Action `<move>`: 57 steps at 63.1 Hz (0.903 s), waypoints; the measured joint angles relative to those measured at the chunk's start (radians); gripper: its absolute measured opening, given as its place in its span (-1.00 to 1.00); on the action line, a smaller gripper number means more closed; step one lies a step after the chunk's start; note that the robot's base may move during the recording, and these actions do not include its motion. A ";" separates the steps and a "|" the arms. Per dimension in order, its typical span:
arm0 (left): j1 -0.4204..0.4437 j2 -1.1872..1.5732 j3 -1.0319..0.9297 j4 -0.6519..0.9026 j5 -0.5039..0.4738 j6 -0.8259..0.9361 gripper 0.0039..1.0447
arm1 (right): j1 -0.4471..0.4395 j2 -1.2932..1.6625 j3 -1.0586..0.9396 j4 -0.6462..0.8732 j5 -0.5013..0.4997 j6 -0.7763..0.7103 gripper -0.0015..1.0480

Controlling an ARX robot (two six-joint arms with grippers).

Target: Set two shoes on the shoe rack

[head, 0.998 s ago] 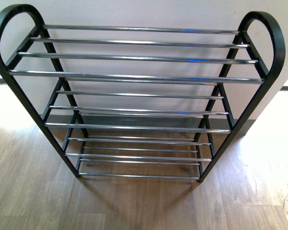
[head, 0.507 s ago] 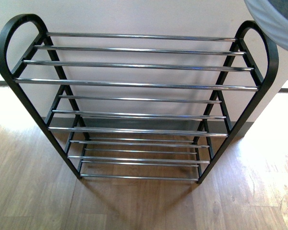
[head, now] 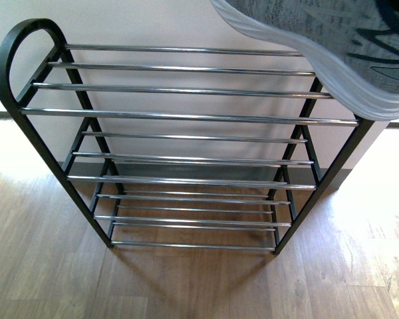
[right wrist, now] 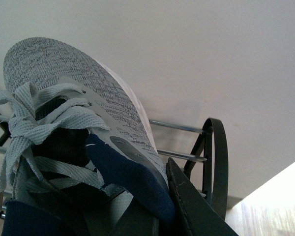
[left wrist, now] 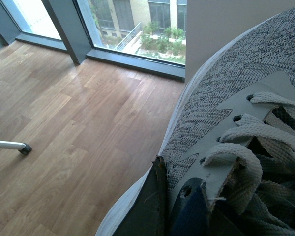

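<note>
Inside right hand (right wrist: 162, 209), grey sneaker (right wrist: 64, 73)

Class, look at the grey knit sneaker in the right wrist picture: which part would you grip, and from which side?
Grip the grey knit sneaker by its collar wall beside the navy lining, coming from above into the opening, one finger inside, one outside. That rim is a thin upright wall; the rounded toe and loose laces offer no firm edge.
</note>
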 joint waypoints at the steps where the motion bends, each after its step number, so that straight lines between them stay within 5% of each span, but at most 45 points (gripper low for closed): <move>1: 0.000 0.000 0.000 0.000 0.000 0.000 -0.98 | -0.001 0.009 0.008 -0.010 0.003 0.010 -0.98; 30: 0.000 0.000 0.000 0.000 0.000 0.000 -0.98 | -0.009 0.304 0.309 -0.253 0.004 0.555 -0.98; 57: 0.000 0.000 0.000 0.000 0.001 0.000 -0.98 | -0.144 0.376 0.317 -0.312 0.056 0.690 -0.98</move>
